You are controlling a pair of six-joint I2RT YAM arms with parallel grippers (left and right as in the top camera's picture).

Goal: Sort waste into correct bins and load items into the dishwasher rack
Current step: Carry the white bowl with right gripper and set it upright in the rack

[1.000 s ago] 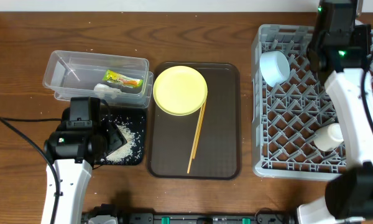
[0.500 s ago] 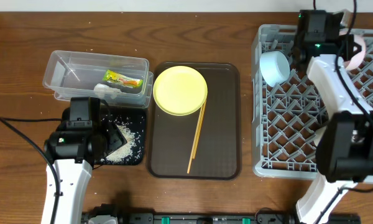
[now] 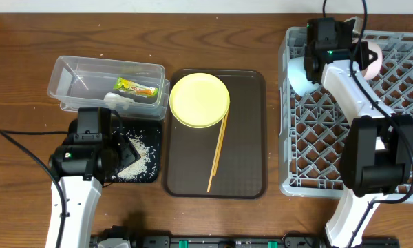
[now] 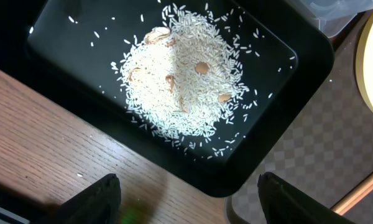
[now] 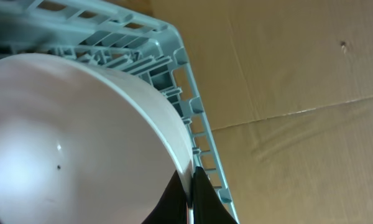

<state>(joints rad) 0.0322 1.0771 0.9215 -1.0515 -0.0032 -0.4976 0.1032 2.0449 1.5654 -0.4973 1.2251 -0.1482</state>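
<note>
My right gripper [image 3: 354,55] is shut on the rim of the white bowl [image 3: 369,58] and holds it over the far edge of the grey dishwasher rack [image 3: 330,138]. In the right wrist view the gripper [image 5: 191,199] pinches the bowl [image 5: 81,137] on edge, with the rack's rim [image 5: 174,62] behind it. The light blue bowl [image 3: 299,76] stands in the rack's far left corner. My left gripper [image 4: 189,199] is open above the black tray [image 4: 62,37] and its rice [image 4: 180,81]. The clear tub [image 3: 76,72] holds the wrapper [image 3: 136,87] and the tissue [image 3: 120,101]. The pale green cup is hidden.
A yellow plate [image 3: 199,100] and chopsticks [image 3: 217,155] lie on the dark brown serving tray [image 3: 244,138] in the middle. My right arm's elbow [image 3: 378,162] hangs over the rack's middle. A few brown bits sit in the rice.
My right gripper has swung left along the rack's far edge with the white bowl in it. The left arm has not moved.
</note>
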